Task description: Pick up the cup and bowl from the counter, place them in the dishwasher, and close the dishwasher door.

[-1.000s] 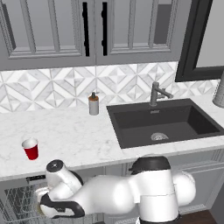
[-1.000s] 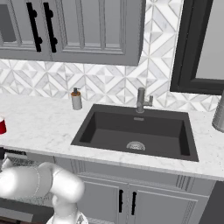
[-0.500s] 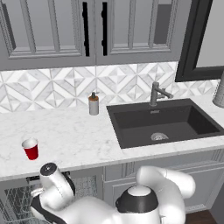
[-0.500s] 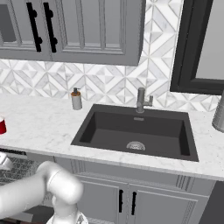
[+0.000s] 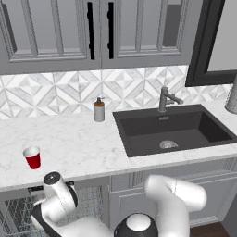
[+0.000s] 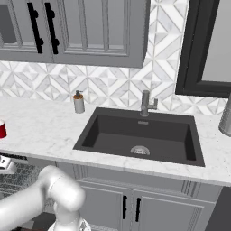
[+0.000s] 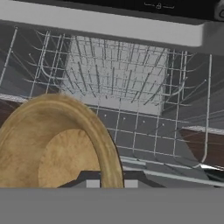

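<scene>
- In the hand view I see the bowl [image 7: 57, 148] tipped on edge in the lower left of the frame, its hollow turned toward the camera, with the wire rack [image 7: 118, 83] of the dishwasher [image 7: 109, 26] spread out behind it.
- The gripper [image 7: 111, 181] is pinched nearly closed at the bottom centre of that frame, and the bowl's rim runs right down to it, so I judge it is nipping the rim (the fingertips themselves are barely visible).
- The cup [image 5: 32, 157] stands upright at the middle left of the left base view, on the counter [image 5: 78, 143], well apart from the sink [image 5: 173, 132]; in the right base view it peeks in at the left edge [image 6: 2, 129].
- The arm [image 5: 55, 203] reaches down into the lower left of the left base view, in front of the open rack [image 5: 18, 213].
- My worry: a thin pinch on a rim lets the bowl swing or slip if the wrist turns fast.
- If I let go with it tilted like this, it could roll across the wires or wedge between tines (hard to judge how high it hangs above the rack).
- Pushing further in risks the bowl's edge catching the upright tines in the upper middle.
- The cup is not yet loaded and the door is not yet shut.
</scene>
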You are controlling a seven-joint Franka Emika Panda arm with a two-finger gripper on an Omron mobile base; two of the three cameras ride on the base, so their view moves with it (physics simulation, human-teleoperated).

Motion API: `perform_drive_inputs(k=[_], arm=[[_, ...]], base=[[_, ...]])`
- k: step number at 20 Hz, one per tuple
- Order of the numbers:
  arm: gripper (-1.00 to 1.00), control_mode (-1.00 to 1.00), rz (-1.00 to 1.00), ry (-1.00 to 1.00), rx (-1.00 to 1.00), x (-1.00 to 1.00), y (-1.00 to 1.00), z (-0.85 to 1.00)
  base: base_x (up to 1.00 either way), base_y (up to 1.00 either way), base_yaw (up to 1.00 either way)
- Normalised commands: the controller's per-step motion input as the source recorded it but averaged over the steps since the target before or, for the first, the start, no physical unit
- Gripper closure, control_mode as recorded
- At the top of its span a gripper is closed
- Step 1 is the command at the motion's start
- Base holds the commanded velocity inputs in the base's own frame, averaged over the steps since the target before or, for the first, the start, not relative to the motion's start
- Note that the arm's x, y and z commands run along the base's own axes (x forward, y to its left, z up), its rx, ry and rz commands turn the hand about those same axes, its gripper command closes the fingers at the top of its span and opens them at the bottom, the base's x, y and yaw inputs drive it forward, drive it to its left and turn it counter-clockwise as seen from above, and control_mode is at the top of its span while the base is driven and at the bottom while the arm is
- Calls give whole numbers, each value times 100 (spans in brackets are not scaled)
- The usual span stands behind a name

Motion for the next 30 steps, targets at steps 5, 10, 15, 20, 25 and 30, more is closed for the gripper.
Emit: perform_drive_inputs(k=[5, 10, 15, 20, 25, 30], arm=[[100, -100, 3, -2, 0, 0, 0, -41], [100, -100, 0, -12, 0, 0, 0, -29], [100, -100, 0, -12, 2, 0, 0, -4], [100, -100, 0, -2, 6, 1, 0, 21], [100, -100, -4, -5, 2, 34, 0, 7], [100, -100, -5, -2, 0, 26, 0, -28]], base=[[0, 0, 0], [0, 0, 0], [0, 0, 0], [0, 0, 0], [0, 0, 0], [0, 0, 0]])
